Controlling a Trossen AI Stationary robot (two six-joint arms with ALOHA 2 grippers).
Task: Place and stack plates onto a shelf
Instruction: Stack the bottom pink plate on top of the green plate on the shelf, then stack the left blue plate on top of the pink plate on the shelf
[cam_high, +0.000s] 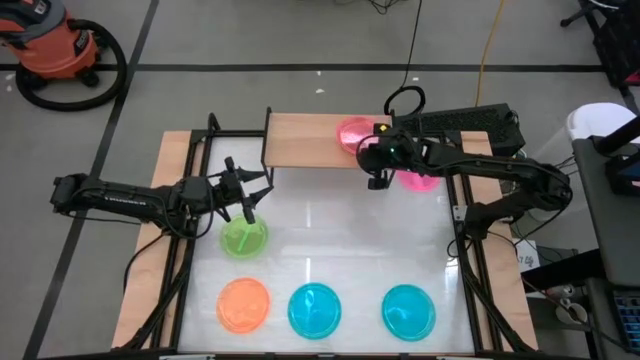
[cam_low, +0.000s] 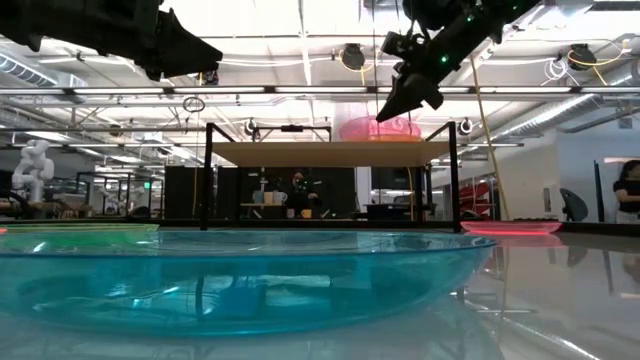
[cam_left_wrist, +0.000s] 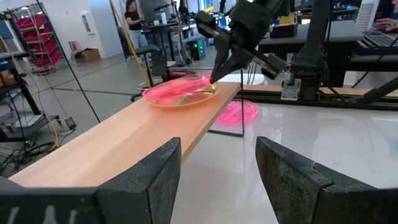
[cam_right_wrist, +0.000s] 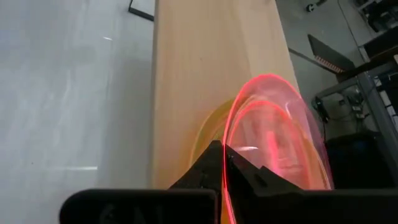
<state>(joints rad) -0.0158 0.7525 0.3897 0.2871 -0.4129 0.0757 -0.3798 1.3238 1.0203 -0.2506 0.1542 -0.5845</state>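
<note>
1. While the right gripper (cam_high: 375, 158) hangs over the right end of the shelf (cam_high: 305, 141), its jaws are clamped on the rim of a pink plate tilted over another plate that lies on the wooden board.
2. A hint of orange shows under that plate in the right wrist view; it is the other plate.
3. A second pink plate (cam_high: 420, 180) lies on the white surface (cam_high: 340, 225) just beside the shelf's right end.
4. The left gripper (cam_high: 248, 196) hovers above the green plate (cam_high: 243, 238) on the left of the surface, jaws apart and holding nothing.
5. Along the near edge lie an orange plate (cam_high: 243, 304) and two blue plates (cam_high: 314, 309), (cam_high: 408, 310).
</note>
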